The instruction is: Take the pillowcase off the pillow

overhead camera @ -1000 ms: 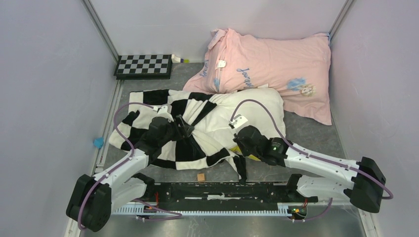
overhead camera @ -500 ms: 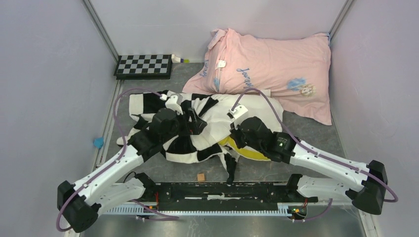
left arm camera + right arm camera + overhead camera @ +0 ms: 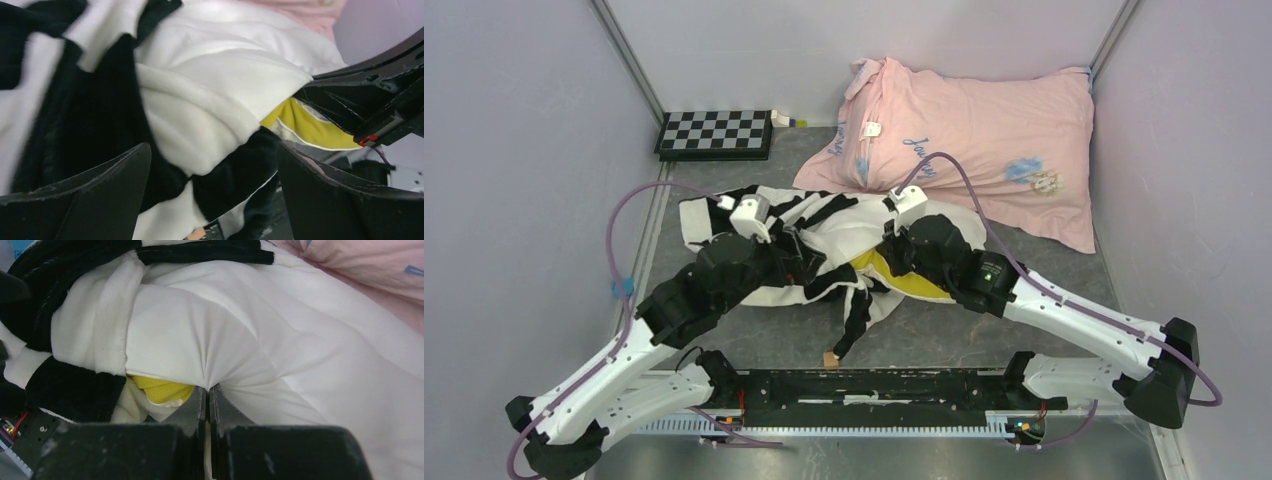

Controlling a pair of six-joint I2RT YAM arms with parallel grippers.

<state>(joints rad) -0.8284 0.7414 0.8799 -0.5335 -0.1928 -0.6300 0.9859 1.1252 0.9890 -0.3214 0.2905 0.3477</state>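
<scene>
The right claw is pinched shut on a fold of the pillow, whose white quilted fabric gathers into its tips. The left claw stands wide, a bunched roll of the pillowcase lying between its jaws, unclamped. The job looks partway done. Ahead of the right claw the pillow's white body lies bare, while the checkered cover is heaped to that claw's left, apparently wrapping the far end. The yellow trim peeks out just left of the right claw's tips. Drawing the cover fully off is left to do.
</scene>
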